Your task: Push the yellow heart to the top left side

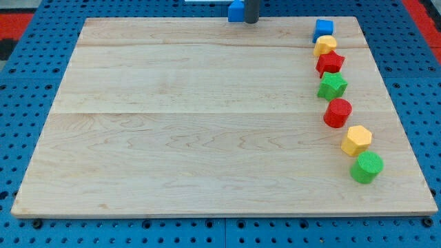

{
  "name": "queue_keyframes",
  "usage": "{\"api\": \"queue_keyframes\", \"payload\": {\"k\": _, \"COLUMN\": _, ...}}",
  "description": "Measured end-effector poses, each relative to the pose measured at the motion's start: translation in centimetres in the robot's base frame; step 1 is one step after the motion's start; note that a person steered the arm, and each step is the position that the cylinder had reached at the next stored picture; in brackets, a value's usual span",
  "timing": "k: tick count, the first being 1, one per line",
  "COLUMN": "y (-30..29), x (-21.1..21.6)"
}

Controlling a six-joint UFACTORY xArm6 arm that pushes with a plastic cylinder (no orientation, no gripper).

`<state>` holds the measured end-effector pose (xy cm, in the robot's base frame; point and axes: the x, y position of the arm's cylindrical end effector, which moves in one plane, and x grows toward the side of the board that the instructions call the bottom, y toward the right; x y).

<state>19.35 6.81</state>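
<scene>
Pale wood board (pixel 207 124) on a blue pegboard (pixel 34 41). Blocks at 3 o'clock: blue cube (pixel 323 28), yellow heart (pixel 325 46), red star (pixel 330 63), green star (pixel 332 86), red cylinder (pixel 337 113), yellow hexagon (pixel 357 140), green cylinder (pixel 366 167). Another blue block (pixel 236 10) at 12.

You are looking at a lab bench set up for tabletop pushing trials. A pale wooden board (pixel 207 117) made of glued planks lies flat on a blue perforated base plate (pixel 34 55) with a regular grid of holes, the kind used for fixing rigs. Red panels (pixel 17 17) show at the view's top corners. Small coloured blocks (pixel 337 96) sit in a tidy line down the view's right side, like test pieces. A dark rod (pixel 251 10) enters at the view's top edge.
</scene>
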Motion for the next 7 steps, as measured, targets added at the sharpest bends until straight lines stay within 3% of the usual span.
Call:
{"api": "queue_keyframes", "payload": {"k": 5, "y": 4.2, "x": -0.2}}
{"api": "queue_keyframes", "payload": {"k": 6, "y": 9.7, "x": -0.1}}
{"api": "queue_keyframes", "payload": {"k": 7, "y": 21.1, "x": -0.3}}
